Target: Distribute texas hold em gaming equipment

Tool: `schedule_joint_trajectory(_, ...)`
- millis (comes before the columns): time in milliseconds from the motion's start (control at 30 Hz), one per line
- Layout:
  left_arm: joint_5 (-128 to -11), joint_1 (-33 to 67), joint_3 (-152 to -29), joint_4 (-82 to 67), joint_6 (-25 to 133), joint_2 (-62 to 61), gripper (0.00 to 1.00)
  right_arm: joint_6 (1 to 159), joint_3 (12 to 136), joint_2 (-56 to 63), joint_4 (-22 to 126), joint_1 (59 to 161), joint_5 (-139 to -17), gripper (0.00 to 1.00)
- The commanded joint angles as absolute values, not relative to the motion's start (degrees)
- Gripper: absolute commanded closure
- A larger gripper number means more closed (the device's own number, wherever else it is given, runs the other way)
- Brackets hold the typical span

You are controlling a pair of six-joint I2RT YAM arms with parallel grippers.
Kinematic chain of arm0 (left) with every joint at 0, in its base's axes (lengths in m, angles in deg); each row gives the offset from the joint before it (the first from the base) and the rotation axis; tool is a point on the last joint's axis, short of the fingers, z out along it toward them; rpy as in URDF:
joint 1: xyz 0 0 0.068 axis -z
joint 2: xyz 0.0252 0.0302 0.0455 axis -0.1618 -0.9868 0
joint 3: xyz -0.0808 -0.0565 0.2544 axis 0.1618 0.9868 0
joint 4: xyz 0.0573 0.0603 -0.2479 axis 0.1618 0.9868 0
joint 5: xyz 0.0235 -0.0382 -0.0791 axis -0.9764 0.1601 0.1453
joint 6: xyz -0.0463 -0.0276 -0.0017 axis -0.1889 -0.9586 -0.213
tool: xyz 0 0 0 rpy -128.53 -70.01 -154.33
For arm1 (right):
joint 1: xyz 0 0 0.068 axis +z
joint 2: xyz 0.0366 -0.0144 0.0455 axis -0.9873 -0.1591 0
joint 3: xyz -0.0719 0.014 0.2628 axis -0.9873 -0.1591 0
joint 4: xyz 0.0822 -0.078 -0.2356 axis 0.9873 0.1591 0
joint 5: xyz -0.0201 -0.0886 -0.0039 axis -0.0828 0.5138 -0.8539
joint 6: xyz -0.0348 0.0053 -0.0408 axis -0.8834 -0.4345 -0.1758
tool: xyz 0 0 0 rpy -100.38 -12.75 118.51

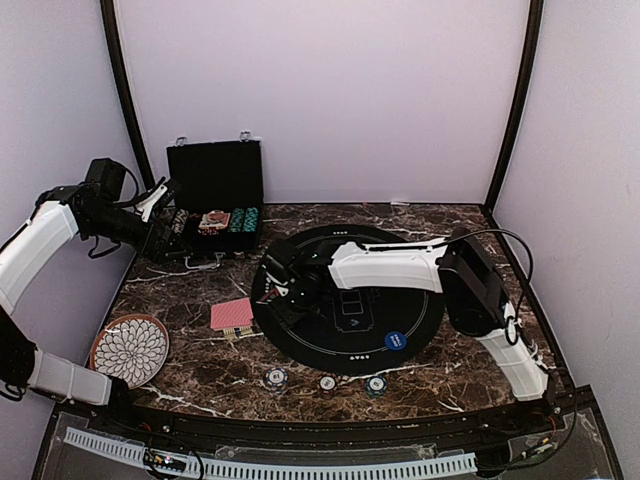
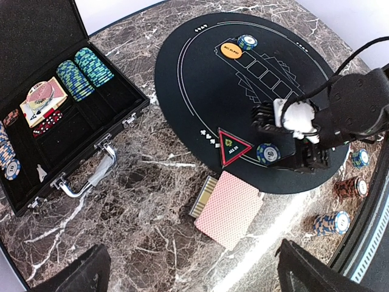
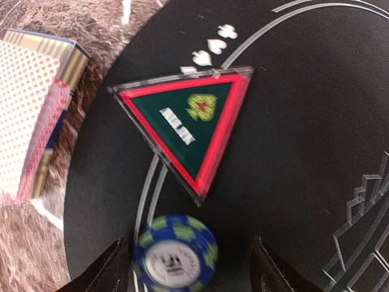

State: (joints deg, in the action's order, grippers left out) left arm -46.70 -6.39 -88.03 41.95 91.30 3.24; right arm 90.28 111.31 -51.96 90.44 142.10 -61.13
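A black round mat (image 1: 410,300) holds a red-edged green triangle marker (image 3: 194,121), a blue-and-green poker chip (image 3: 175,255), an orange button (image 2: 231,51) with another chip (image 2: 247,42), and a blue button (image 1: 396,340). My right gripper (image 3: 191,246) is open low over the mat's left side, with the blurred chip lying between its fingers, close to the left one. A red-backed card deck (image 2: 228,207) lies on the marble just off the mat. My left gripper (image 2: 191,280) is open and empty, high above the marble near the case.
The open black case (image 1: 215,178) at the back left holds chip rows (image 2: 85,73) and cards (image 2: 42,100). A flower-patterned plate (image 1: 128,348) sits front left. Three chip stacks (image 1: 327,382) stand along the front edge. The right arm (image 1: 390,265) spans the mat.
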Motion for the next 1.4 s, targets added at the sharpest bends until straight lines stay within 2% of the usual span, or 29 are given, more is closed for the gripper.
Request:
schedule_joint_trajectory(0, -45.6, -6.1, -90.0, 43.8, 91.7, 3.3, 0.01, 89.4, 107.1, -41.4, 91.7, 141.6, -58.3, 0.32)
schedule_joint_trajectory(200, -45.7, -6.1, -89.7, 43.5, 91.8, 3.4, 0.01, 91.8, 92.8, -28.1, 91.8, 143.3, -60.4, 0.31)
schedule_joint_trajectory(467, -45.9, -5.9, -90.0, 43.7, 91.9, 2.9, 0.01, 98.2, 70.0, -10.9, 96.1, 149.9, -61.6, 0.21)
schedule_joint_trajectory(600, -46.0, -5.6, -90.2, 43.8, 91.9, 2.6, 0.01, 101.9, 64.0, -6.2, 97.0, 152.3, -64.1, 0.17)
schedule_joint_trajectory(933, -46.5, -5.5, -90.2, 43.8, 91.9, 2.3, 0.01, 103.1, 58.0, -7.7, 94.4, 152.8, -64.8, 0.15)
schedule_joint_trajectory(1367, -46.4, -5.5, -90.1, 43.4, 91.7, 2.3, 0.01, 102.2, 58.3, -12.4, 90.8, 152.7, -64.9, 0.26)
